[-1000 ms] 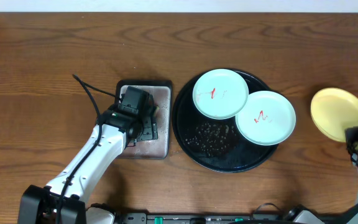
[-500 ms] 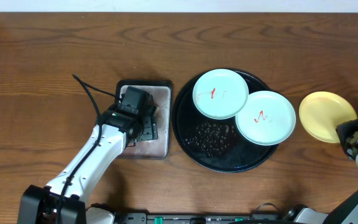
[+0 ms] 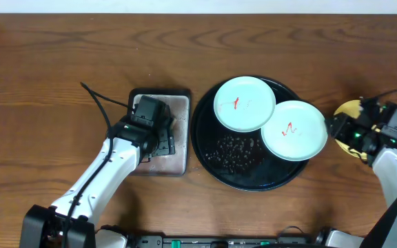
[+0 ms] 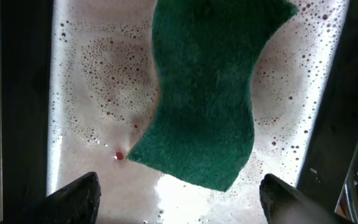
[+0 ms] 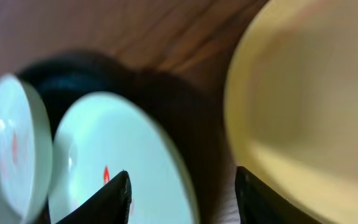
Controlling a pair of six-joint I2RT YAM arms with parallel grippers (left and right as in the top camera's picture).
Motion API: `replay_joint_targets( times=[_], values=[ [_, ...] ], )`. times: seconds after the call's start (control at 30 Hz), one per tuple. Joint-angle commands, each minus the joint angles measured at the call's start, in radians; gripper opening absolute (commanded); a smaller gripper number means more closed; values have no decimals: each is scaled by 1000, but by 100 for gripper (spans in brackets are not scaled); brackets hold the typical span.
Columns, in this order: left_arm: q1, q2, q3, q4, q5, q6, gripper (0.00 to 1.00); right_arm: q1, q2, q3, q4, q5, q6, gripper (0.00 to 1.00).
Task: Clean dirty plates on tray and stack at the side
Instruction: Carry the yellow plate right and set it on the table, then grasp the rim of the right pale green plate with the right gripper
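On the tray: two green plates, red smears, touching; dark crumbs alongside.
Yellow plate: on counter, just right of tray, partly under right arm.
Right fingers: open, empty, aimed between yellow plate and nearer green one.
Left fingers: spread wide, empty, over sponge in wet grey tray.
Handling: plates likely light, rigid, slick, chippable; pinch the rim.

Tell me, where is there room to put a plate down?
Bare table spreads left of the grey tray and along the back edge. It's crowded on the black tray, with two green plates and dark bits.
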Motion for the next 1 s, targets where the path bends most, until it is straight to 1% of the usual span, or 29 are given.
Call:
replay_joint_targets(
  times=[0.0,0.07,0.17,0.3,0.4,0.5,0.57,0.63,0.73,0.87,0.97],
  values=[
    [2,2,-11,-4,-2,-14,82,51,6,-3,-13,147,-70,51],
    [2,2,-11,-3,-2,-14,82,63,6,-6,-12,184,-56,51],
    [2,2,-11,-3,-2,-13,82,74,10,-8,-13,183,-41,51],
    [2,2,-11,-4,-2,-14,82,95,39,-9,-26,180,-35,45],
    [2,2,-11,-3,-2,-14,82,111,80,-9,-27,178,-35,42],
    [2,2,-11,-4,-2,-13,82,119,114,-9,-23,161,-36,28],
    [2,2,-11,-4,-2,-13,82,120,121,-9,-23,161,-36,14],
    [2,2,-11,-4,-2,-13,82,120,116,-8,-23,161,-36,8],
    [2,2,-11,-3,-2,-13,82,118,97,-8,-27,162,-36,1],
    [2,2,-11,-4,-2,-13,82,112,27,-8,-45,171,-35,1],
    [2,2,-11,-3,-2,-13,82,112,-55,-8,-63,221,-34,1]
  ],
)
